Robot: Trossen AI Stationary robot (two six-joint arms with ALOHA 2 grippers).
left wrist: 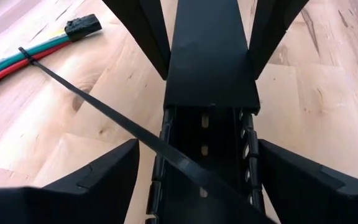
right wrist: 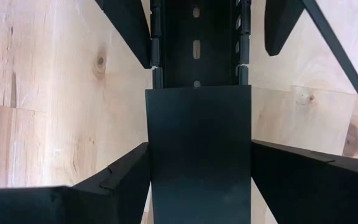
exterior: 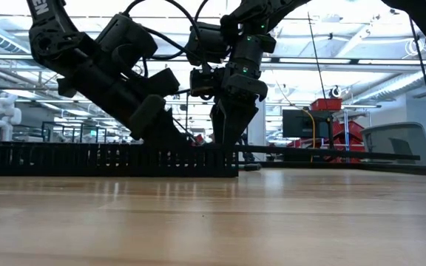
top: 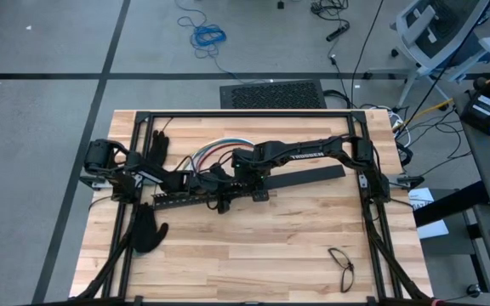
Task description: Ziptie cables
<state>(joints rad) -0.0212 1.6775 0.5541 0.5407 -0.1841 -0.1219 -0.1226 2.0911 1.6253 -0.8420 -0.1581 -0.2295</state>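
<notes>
Straddling slotted bar (left wrist: 210, 62): left gripper released, right gripper closed on its flat cover | left wrist view alone shows ziptie (left wrist: 104, 112) circling cables (left wrist: 17, 59)

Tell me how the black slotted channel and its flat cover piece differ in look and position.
The slotted channel is an open trough with slots in its floor and toothed side walls; the flat cover is a plain, solid strip. The channel lies between the left hand's fingers, while the cover lies between the right hand's. Both are black, equally wide and lined up, with the cover's end on top of the channel and the rest sticking out above the wooden table.
</notes>
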